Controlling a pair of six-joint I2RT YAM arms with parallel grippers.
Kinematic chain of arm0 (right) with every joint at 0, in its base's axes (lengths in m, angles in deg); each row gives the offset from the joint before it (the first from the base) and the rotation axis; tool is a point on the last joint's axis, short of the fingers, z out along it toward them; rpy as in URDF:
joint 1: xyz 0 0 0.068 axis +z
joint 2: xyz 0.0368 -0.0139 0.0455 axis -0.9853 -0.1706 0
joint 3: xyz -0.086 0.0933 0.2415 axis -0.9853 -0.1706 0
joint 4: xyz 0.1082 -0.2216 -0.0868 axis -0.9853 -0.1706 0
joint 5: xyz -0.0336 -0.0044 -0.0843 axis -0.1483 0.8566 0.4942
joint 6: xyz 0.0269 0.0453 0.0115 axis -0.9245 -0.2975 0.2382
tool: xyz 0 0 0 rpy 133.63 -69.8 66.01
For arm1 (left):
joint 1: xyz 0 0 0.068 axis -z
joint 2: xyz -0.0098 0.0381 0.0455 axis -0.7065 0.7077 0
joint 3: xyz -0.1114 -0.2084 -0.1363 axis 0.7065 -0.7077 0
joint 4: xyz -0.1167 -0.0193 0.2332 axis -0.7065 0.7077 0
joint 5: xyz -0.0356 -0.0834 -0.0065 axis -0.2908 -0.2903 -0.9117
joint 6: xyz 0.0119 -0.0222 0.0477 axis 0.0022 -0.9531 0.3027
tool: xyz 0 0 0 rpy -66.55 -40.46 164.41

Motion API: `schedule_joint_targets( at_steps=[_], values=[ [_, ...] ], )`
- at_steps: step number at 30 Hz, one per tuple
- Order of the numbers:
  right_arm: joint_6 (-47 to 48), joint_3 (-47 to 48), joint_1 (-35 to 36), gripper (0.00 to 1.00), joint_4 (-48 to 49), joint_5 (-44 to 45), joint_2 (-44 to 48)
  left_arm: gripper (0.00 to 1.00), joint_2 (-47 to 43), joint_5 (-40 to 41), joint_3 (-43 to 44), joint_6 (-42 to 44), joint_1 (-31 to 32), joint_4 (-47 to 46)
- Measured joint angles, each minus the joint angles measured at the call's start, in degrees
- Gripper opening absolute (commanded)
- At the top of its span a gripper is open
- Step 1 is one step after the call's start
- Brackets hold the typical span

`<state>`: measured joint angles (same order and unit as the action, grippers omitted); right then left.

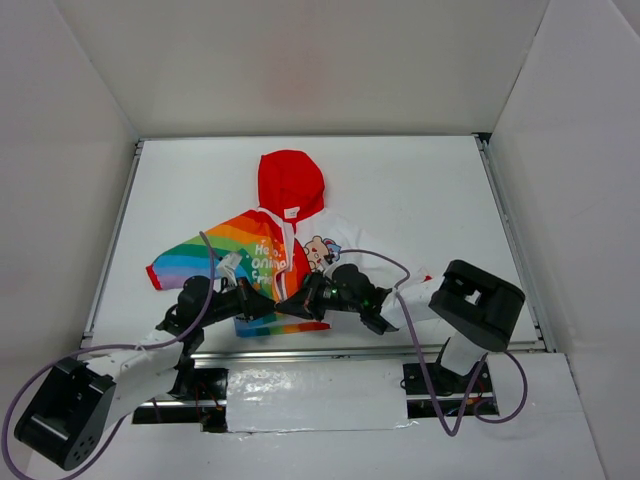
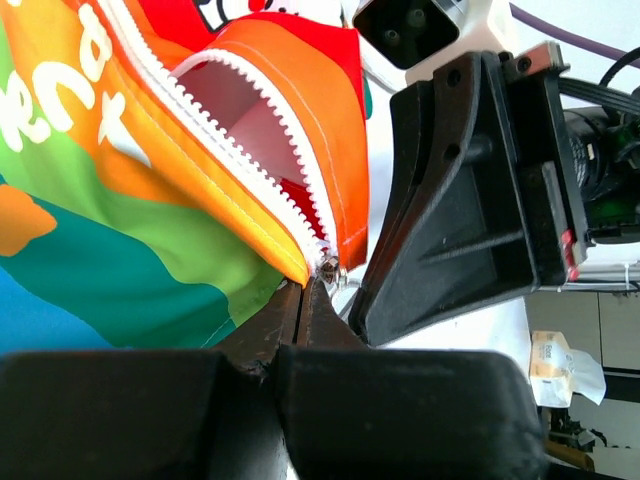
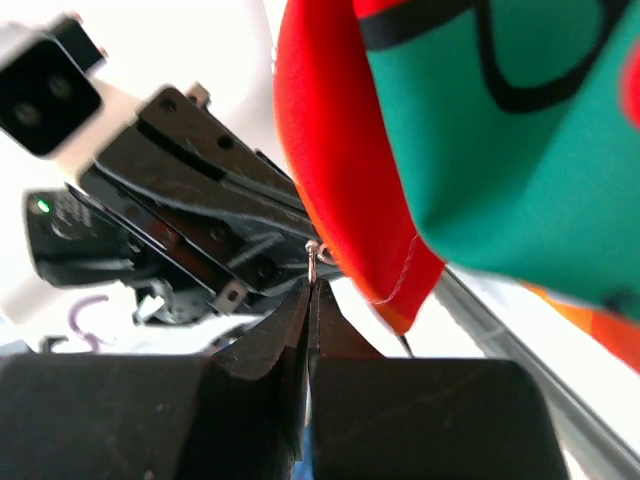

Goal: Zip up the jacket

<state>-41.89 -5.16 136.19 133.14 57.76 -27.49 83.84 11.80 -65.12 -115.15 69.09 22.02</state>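
The jacket (image 1: 262,250) lies flat mid-table with its red hood (image 1: 290,183) at the far end, the rainbow half on the left and the white printed half on the right. Both grippers meet at its bottom hem. My left gripper (image 1: 268,303) is shut on the hem at the foot of the zipper (image 2: 308,283). The white zipper teeth (image 2: 250,130) spread open in a V above the slider (image 2: 328,268). My right gripper (image 1: 293,301) is shut on the small metal zipper pull (image 3: 312,258), its fingertips (image 3: 311,282) just below the red hem (image 3: 340,190).
The table's metal front rail (image 1: 370,350) runs just in front of both grippers. White walls enclose the white table (image 1: 420,190) on three sides. Purple cables (image 1: 400,270) loop over both arms. The right gripper's body (image 2: 470,200) sits tight against the left fingers.
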Motion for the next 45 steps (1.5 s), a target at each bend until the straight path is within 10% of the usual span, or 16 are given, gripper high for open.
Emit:
schedule_joint_targets(
  at_steps=[45],
  values=[
    [-20.4, 7.8, -8.7, 0.0, -14.6, 13.9, 8.2, 0.0, -3.7, 5.4, 0.0, 0.0, 9.2, -1.9]
  ],
)
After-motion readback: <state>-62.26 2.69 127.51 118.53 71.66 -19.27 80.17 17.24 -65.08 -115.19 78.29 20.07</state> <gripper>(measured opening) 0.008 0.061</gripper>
